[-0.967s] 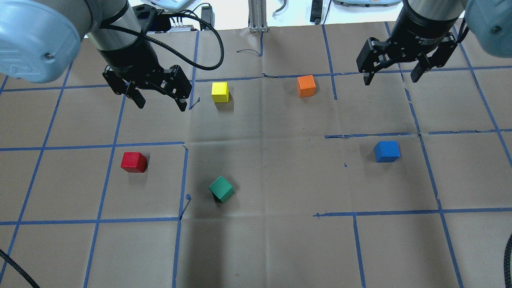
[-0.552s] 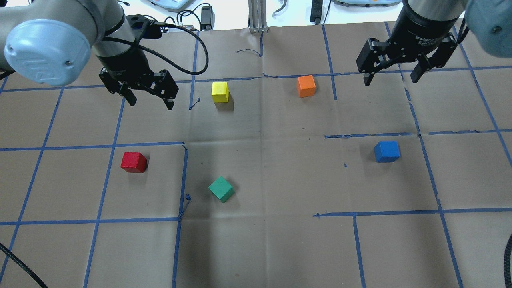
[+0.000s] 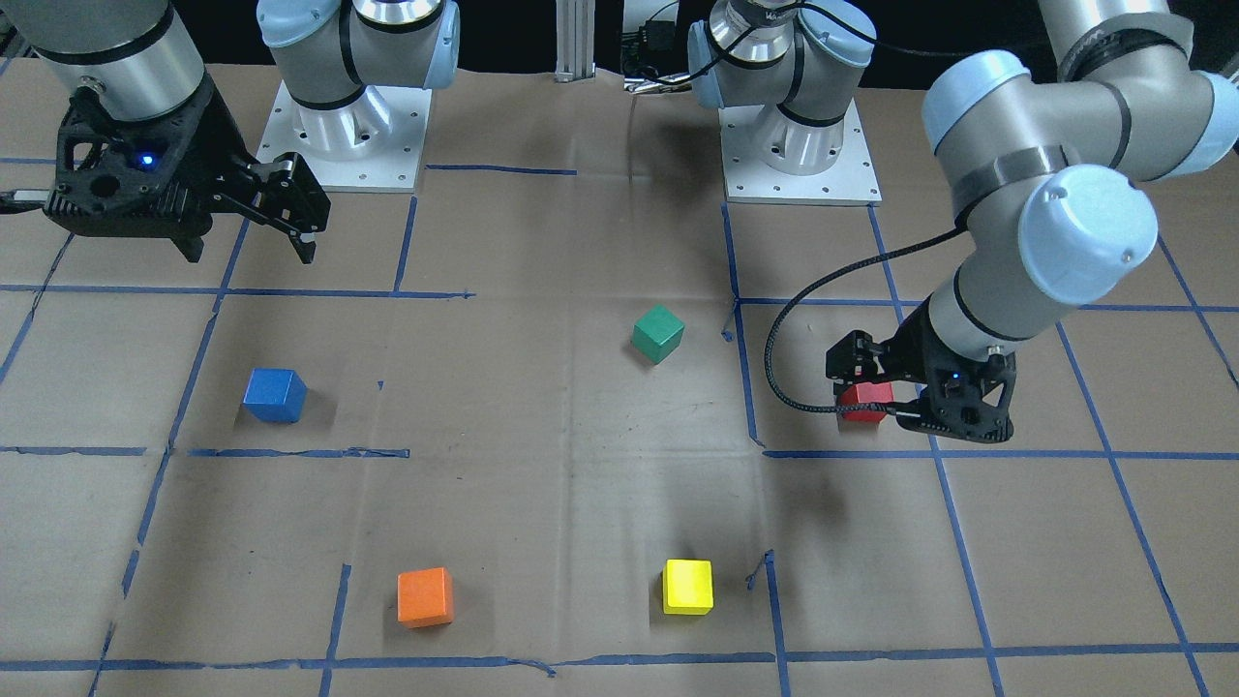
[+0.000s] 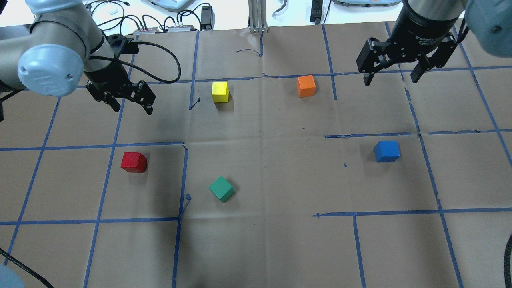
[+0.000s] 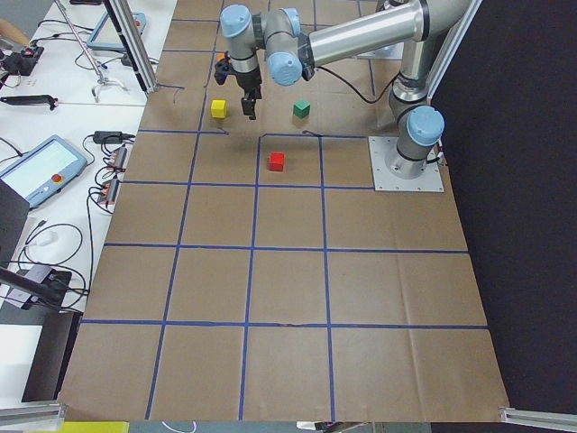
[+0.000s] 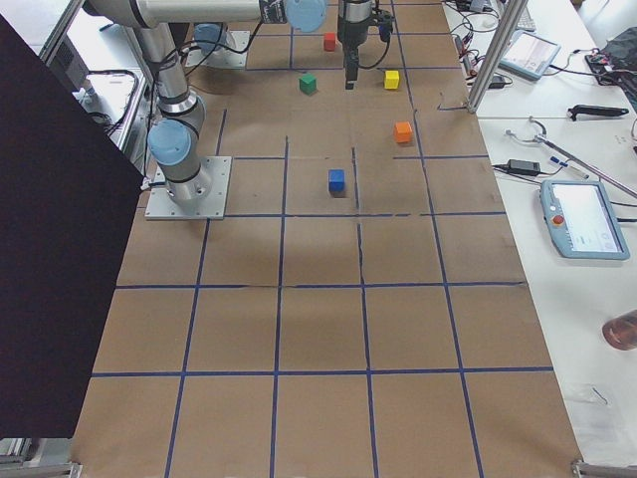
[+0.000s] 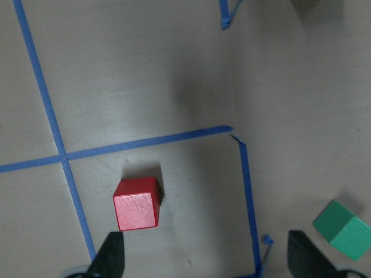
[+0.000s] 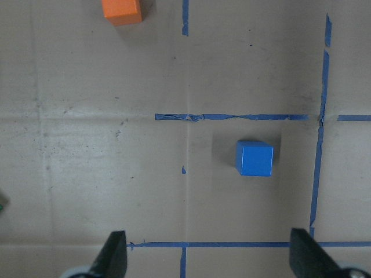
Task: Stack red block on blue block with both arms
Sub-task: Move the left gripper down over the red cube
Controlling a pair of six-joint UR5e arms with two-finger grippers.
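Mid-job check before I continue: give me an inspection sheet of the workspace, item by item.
Surface: brown paper with blue tape grid, creased.
Job's things: red block on the robot's left, blue block on its right, each alone on the paper, ungrasped.
Clutter: green block, yellow block, orange block, all apart.
Grippers: left gripper open, empty, not at the red block; right gripper open, empty.
Cables: black cable loops off the left wrist.
Surroundings: teach pendant on side bench.
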